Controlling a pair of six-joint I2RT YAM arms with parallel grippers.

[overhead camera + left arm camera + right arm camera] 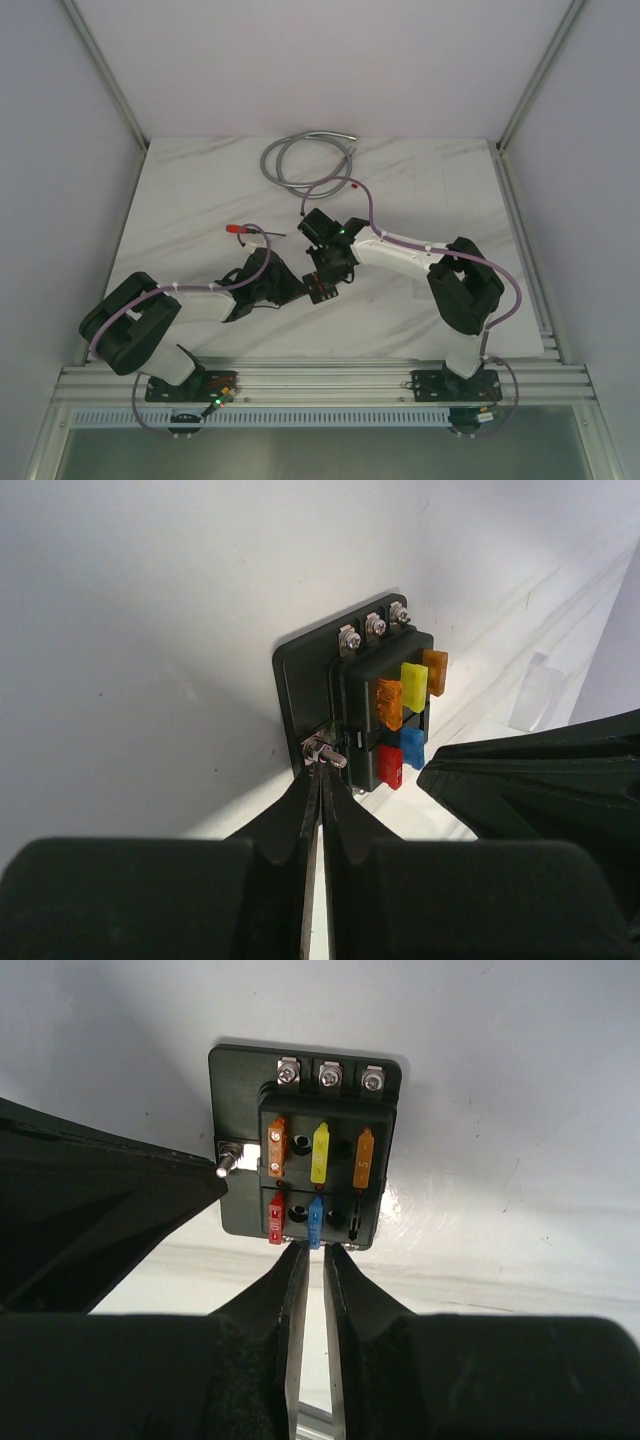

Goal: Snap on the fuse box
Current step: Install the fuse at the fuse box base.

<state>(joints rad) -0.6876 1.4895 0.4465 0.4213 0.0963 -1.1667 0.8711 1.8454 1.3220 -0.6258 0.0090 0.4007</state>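
A robot lab cell: a left arm (215, 290) and a right arm (400, 252) bolted to an aluminium rail (320, 382) at the edge of a marble-patterned table (200, 190), boxed in by plain white walls (320, 60) on aluminium posts (105, 70), a coiled cable (290, 160) at the back.

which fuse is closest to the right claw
The blue fuse, just beyond the right claw in the fuse box; the red fuse sits off to the side, the others a row higher.

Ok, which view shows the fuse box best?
Right wrist: the fuse box sits face-on and close, all its coloured fuses clear. Left wrist shows it obliquely, from one side. Top external shows only a small, partly hidden dark block.
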